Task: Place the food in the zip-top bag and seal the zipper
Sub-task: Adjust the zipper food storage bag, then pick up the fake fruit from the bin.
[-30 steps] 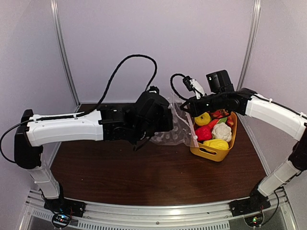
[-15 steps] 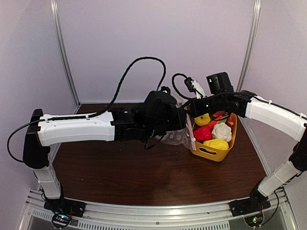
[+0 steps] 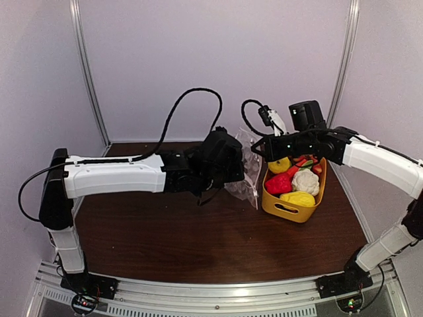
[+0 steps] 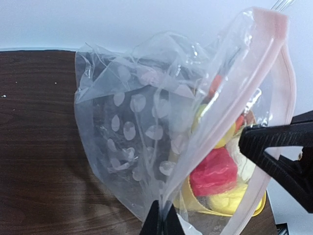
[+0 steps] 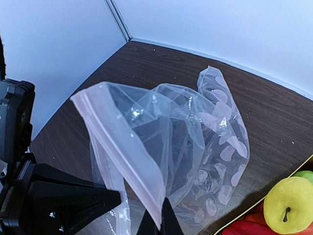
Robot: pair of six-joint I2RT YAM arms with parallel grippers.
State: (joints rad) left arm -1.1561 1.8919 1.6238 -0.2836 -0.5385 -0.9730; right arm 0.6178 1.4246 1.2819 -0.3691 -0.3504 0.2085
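You have both the left end effector (image 4: 160,218) and the right end effector (image 5: 157,219) clamped on the clear bag (image 4: 142,127).

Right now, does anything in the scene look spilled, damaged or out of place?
Nothing is spilled or broken. The only untidy thing is the zip-top bag: it is held up crumpled and looks empty, pinched by the left gripper and the right gripper. All the food lies in the yellow basket.
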